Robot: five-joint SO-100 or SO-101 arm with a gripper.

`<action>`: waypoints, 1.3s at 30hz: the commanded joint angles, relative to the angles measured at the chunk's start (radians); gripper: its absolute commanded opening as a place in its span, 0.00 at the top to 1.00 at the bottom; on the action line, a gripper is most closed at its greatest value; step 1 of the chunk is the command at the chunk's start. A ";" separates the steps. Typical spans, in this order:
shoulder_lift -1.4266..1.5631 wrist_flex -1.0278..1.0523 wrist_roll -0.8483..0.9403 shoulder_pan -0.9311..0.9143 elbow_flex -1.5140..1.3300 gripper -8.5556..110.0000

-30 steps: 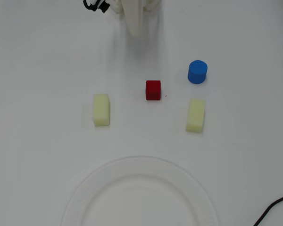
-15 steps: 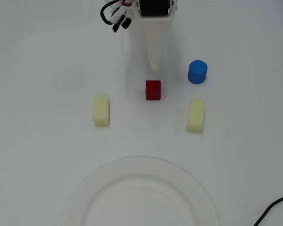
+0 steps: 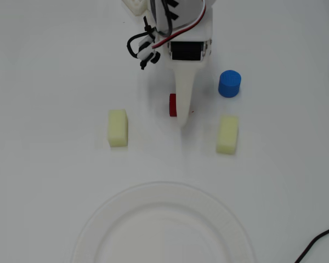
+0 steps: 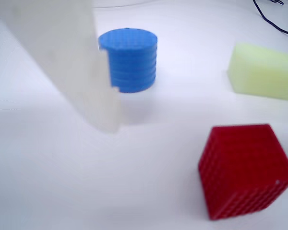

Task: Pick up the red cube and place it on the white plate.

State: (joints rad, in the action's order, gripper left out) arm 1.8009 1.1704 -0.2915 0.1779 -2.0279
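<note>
The red cube (image 4: 245, 170) sits on the white table, untouched; in the overhead view only its left part (image 3: 172, 105) shows beside my white finger. My gripper (image 3: 177, 116) is low over the table and open, with nothing in it. In the wrist view one white finger (image 4: 72, 62) stands at the left, with a clear gap between it and the cube; the other finger is out of view. The white plate (image 3: 98, 224) lies at the bottom of the overhead view, well in front of the cube, with nothing on it.
A blue cylinder (image 3: 229, 83) (image 4: 129, 60) stands right of the gripper in the overhead view. Pale yellow blocks lie at left (image 3: 118, 127) and right (image 3: 227, 134) (image 4: 264, 71). A black cable (image 3: 318, 244) runs in at the bottom right corner.
</note>
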 commanded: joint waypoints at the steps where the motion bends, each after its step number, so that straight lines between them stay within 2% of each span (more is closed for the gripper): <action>1: -0.037 -0.035 0.034 -0.012 0.006 0.60; 10: -0.098 -0.106 0.080 -0.064 0.003 0.61; 15: -0.107 -0.137 0.117 -0.080 0.003 0.66; 24: -0.100 -0.181 0.153 -0.072 0.003 0.93; 26: -0.071 -0.196 0.130 -0.081 -0.002 0.93; 30: 0.118 -0.307 0.123 -0.094 -0.098 0.93; 36: 0.620 -0.765 0.238 -0.074 -0.486 0.93; 39: 0.701 -0.807 0.290 -0.058 -0.528 0.93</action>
State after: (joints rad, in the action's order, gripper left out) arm 2.3761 0.4495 -0.0414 0.0997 -2.5173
